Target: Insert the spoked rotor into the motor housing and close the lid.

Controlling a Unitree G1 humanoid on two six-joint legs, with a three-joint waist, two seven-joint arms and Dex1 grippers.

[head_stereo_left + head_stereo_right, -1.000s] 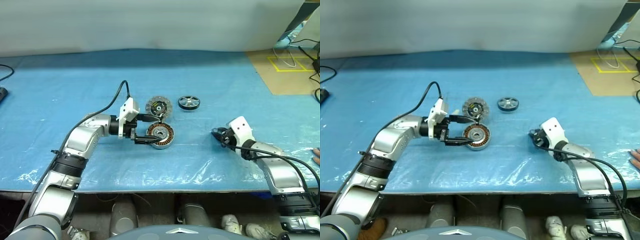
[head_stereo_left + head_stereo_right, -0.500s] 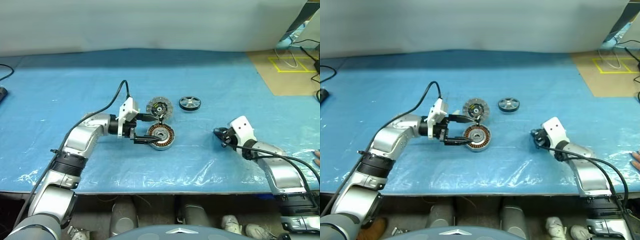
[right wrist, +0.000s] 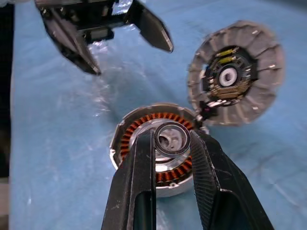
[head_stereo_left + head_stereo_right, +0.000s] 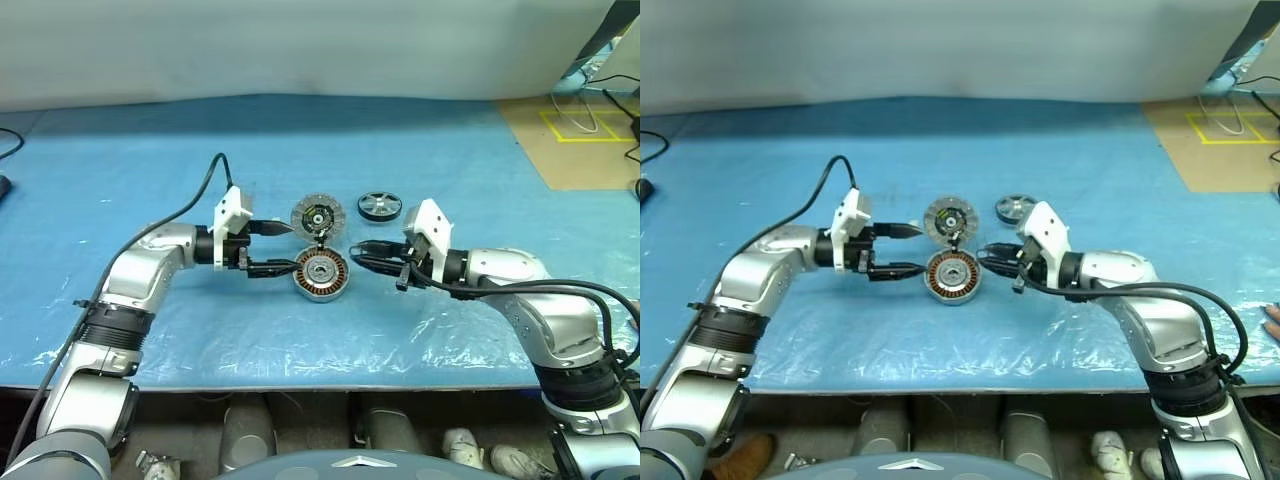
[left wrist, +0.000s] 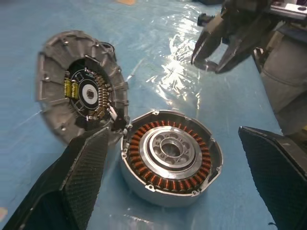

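The motor housing [image 4: 320,275] stands open-topped mid-table, its copper windings and silver hub showing. Behind it the lid [image 4: 317,215] is propped tilted against the housing's rim, its inner face with a black centre turned toward me. Flat on the table to the lid's right lies the spoked rotor [image 4: 379,205]. My left gripper [image 4: 293,247] is open just left of the housing, not touching it. From the right, my right gripper [image 4: 358,252] points at the housing, hovering at its rim. It is shut on a small dark metal ring [image 3: 172,152].
A crinkled blue plastic sheet [image 4: 200,330] covers the table. A brown board with yellow tape [image 4: 575,125] and cables lies at the back right. A person's fingers [image 4: 1272,320] show at the right edge. Bare sheet lies on both sides of the parts.
My right arm has swung left and up from the table's right side to the housing, with its gripper now closed a little further. My left gripper has drawn back left, off the housing.
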